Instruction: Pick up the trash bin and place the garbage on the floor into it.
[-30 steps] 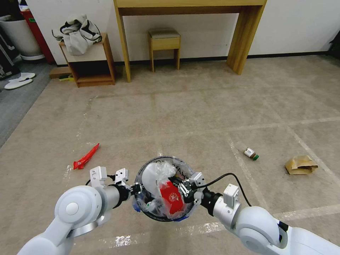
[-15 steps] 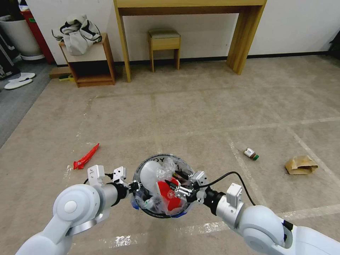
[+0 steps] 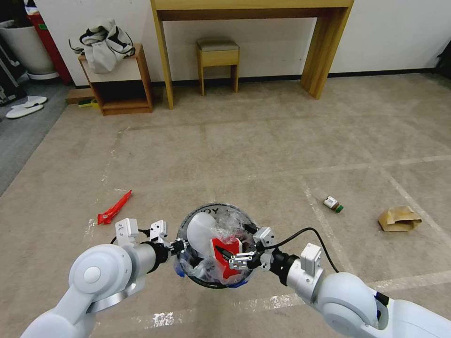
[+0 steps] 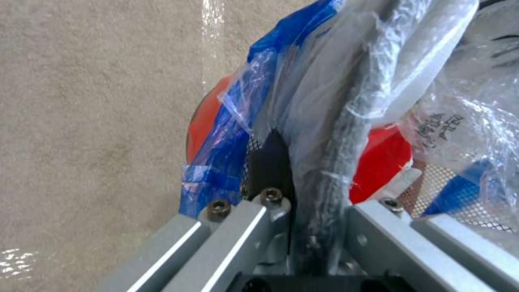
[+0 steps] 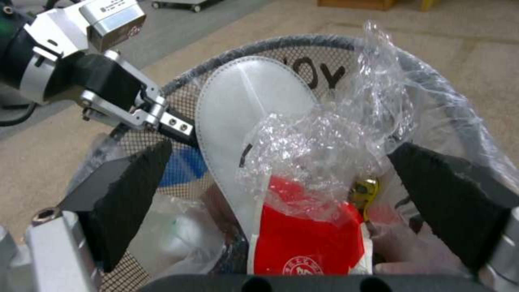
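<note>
Holding position low in the head view: the small round black mesh trash bin [image 3: 213, 281] lined with a crinkled clear plastic bag printed in black letters and edged in blue, carried above the beige short-pile carpet floor [image 3: 263, 150] between the 2 arms.

Left gripper [image 3: 179, 247]: at the bin's left rim. In the left wrist view its 2 metal fingers [image 4: 270, 202] are closed on the dark mesh rim [image 4: 346, 134] and the bag's blue edging, 1 finger outside the wall and 1 inside.

Right gripper [image 5: 292, 190]: over the bin's mouth on the right side. The right wrist view shows its 2 black rubbery pads [image 5: 129, 190] spread wide apart, gripping nothing, with the bin's contents between and below them.

Contents of bin: 1 flat white oval slipper [image 5: 243, 105], stitched round its edge, standing on end against the mesh wall; 1 glossy red wrapper [image 5: 308, 243] bearing a white round emblem; crumpled clear film [image 5: 324, 138] bunched over both.

Garbage lying on the floor, well apart from the bin:
- 1 long, narrow red wrapper [image 3: 114, 207], to the left.
- 1 small bottle-like item with a green end [image 3: 332, 203], to the right; material unclear.
- 1 crumpled brown paper bag [image 3: 399, 218], farther right.
</note>
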Motion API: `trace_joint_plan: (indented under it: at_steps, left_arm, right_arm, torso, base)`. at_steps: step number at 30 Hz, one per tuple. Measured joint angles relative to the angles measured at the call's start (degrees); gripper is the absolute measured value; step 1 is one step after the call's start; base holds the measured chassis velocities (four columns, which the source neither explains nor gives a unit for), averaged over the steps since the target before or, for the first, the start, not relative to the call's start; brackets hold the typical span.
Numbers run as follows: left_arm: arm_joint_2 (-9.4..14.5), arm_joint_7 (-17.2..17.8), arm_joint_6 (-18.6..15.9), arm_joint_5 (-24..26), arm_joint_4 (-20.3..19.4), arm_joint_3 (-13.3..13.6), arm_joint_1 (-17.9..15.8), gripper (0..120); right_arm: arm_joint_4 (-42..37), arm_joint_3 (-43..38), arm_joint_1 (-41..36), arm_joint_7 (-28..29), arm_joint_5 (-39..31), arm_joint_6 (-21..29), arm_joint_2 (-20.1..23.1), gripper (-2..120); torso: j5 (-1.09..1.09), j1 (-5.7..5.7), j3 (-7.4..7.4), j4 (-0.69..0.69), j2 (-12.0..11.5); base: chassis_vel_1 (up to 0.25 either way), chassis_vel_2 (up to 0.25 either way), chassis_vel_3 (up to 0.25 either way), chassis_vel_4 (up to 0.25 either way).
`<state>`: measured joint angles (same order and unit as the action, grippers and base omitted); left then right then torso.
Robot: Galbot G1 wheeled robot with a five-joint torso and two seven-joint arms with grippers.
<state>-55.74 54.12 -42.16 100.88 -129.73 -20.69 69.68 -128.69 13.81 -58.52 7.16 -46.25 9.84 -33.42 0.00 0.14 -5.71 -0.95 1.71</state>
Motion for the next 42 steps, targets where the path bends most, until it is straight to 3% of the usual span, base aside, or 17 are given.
trace_joint_plan:
  at_steps: [20, 42]
  left_arm:
    - [-0.93, -0.49, 0.07, -0.8, 1.44, -1.67, 0.32, 0]
    - [-1.11, -0.67, 0.05, -1.25, 1.15, -2.75, 2.02, 0]
  right_arm:
    - [-3.26, -3.02, 0.41, 0.43, -1.67, 0.19, 3.71, 100]
    - [-4.81, -7.45, 0.13, 1.92, -3.52, 0.55, 4.65, 100]
  torso:
    - [0.0, 0.0, 0.0, 0.0, 0.0]
    - [0.0, -0.01, 0.0, 0.01, 0.0]
  base:
    - [0.0, 0.0, 0.0, 0.0]
    - [0.0, 0.0, 0.0, 0.0]
